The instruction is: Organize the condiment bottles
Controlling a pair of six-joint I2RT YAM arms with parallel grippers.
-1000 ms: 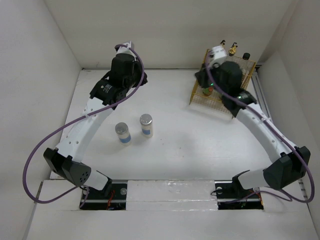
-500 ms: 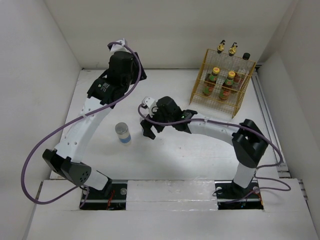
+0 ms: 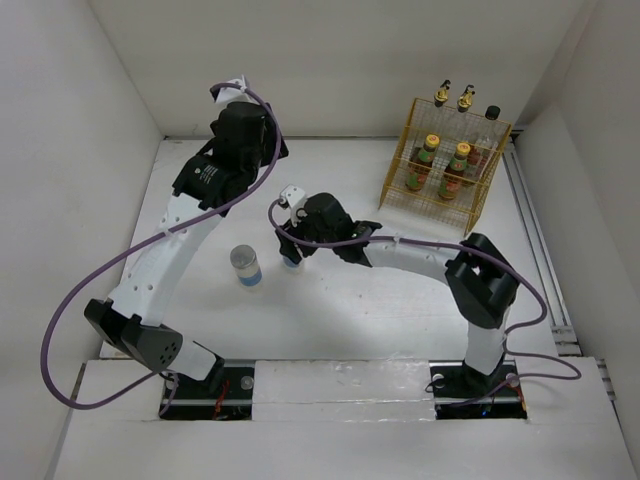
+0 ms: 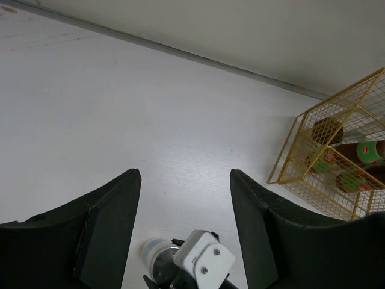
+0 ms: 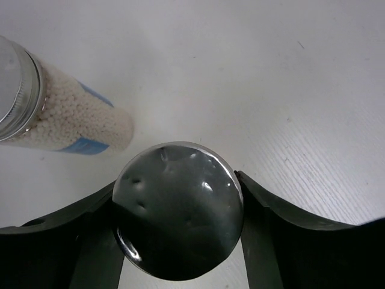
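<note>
Table [image 3: 380, 320] lies open right of the gripped jar [image 5: 177, 235]; the loose jar [image 3: 245, 267] stands just left of the right gripper [image 3: 293, 252]; the wire basket [image 3: 425, 210] fills the far-right corner.

Bright diffuse light, soft shadows, glare on silver jar lid [image 5: 177, 211]

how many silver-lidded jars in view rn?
2. One jar stands free on the table, left of centre; the other jar is just right of it, between the right pincer's fingers. None seen in the yellow basket, though bottles there overlap.
</note>
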